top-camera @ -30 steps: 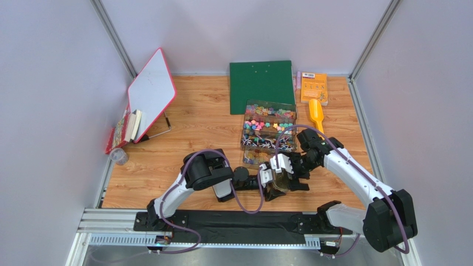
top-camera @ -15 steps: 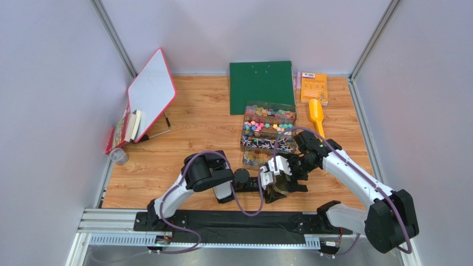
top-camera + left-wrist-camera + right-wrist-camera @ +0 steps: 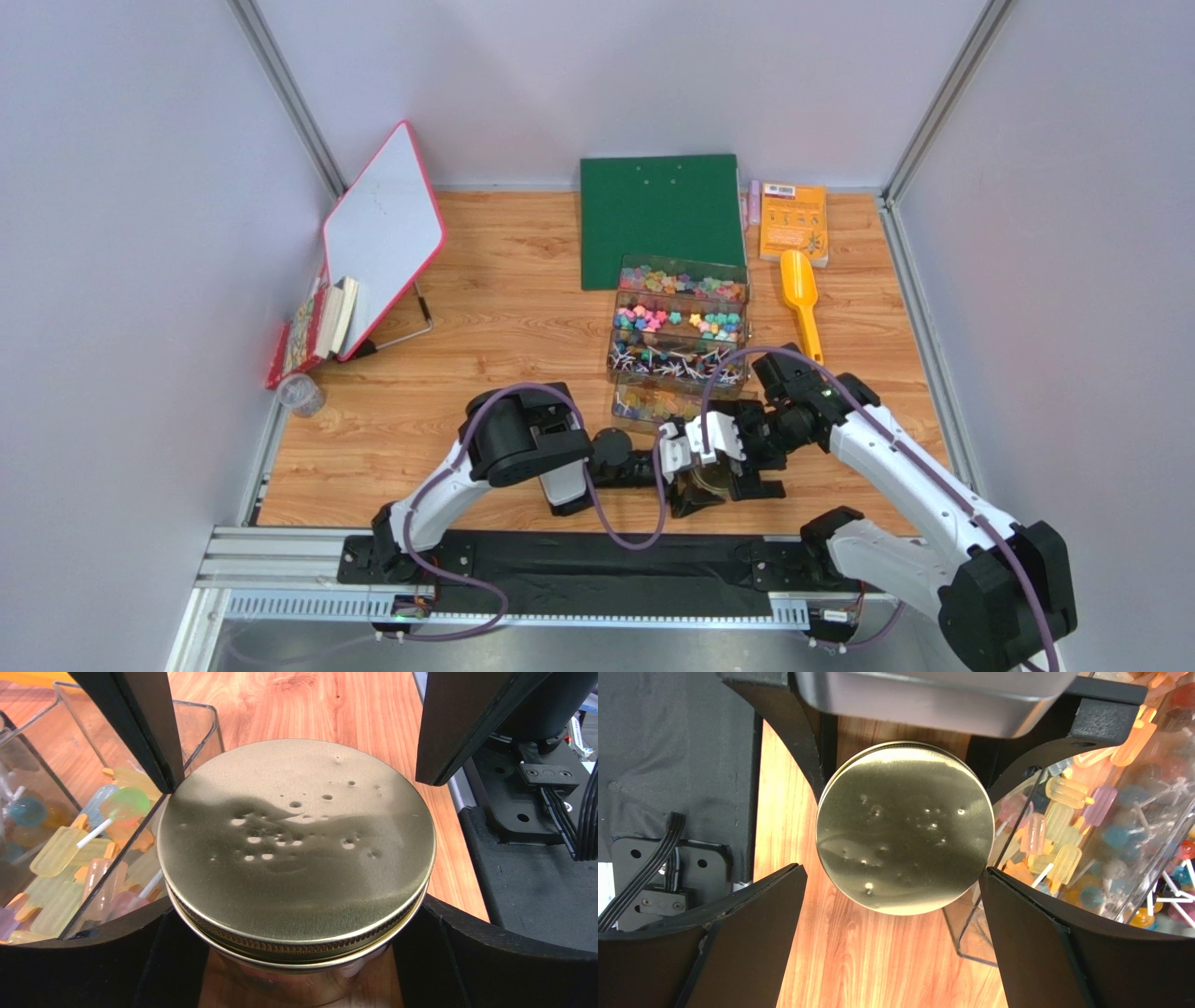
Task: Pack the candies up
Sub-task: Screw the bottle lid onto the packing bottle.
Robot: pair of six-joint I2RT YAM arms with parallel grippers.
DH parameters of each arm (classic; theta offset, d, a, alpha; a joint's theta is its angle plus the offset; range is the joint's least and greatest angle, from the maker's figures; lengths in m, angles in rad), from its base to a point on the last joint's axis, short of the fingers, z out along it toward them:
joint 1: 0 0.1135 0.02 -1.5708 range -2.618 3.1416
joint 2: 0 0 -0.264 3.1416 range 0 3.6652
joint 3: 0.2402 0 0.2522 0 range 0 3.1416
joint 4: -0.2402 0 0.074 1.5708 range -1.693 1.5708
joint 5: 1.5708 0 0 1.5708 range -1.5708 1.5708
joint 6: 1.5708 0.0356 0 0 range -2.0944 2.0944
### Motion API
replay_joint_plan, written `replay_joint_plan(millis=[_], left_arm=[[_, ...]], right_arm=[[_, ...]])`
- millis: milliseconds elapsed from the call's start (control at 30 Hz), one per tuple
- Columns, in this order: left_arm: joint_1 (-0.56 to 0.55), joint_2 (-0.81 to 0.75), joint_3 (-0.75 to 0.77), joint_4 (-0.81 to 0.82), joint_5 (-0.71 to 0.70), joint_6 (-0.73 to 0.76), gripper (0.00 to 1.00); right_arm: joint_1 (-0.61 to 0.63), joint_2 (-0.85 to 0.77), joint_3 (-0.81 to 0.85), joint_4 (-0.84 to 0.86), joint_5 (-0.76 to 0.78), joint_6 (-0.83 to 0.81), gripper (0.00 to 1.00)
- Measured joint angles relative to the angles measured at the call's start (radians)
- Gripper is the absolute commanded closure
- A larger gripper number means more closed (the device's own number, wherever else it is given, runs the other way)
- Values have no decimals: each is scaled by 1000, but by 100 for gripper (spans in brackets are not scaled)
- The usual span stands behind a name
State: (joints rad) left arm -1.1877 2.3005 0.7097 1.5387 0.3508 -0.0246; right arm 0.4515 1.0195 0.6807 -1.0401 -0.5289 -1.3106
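The round dimpled gold metal lid (image 3: 903, 827) sits centred between the untouching fingers of the wide-open right gripper (image 3: 892, 870); the left gripper (image 3: 295, 906) clamps its jar (image 3: 295, 990) below.

I see a lid (image 3: 295, 847) of brass-coloured metal, satin and dull-shining, pitted with small dents, its rim finely ridged. The jar (image 3: 295, 990) under it looks glassy and reflective. The fingers (image 3: 738, 945) are matt black plastic. The box (image 3: 200, 728) is clear, glossy plastic; the candies (image 3: 60, 857) inside look translucent and smooth. The table (image 3: 463, 350) is wood-grained with a light sheen. At the far edge lie a matt green board (image 3: 659, 217) and a smooth yellow plastic scoop (image 3: 800, 297).
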Motion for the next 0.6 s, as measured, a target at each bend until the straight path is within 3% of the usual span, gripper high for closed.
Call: replay_joint_plan(millis=[600], left_arm=[[-13, 15, 23, -3, 14, -4, 100]], right_arm=[[3, -164, -46, -101, 30, -15, 0]])
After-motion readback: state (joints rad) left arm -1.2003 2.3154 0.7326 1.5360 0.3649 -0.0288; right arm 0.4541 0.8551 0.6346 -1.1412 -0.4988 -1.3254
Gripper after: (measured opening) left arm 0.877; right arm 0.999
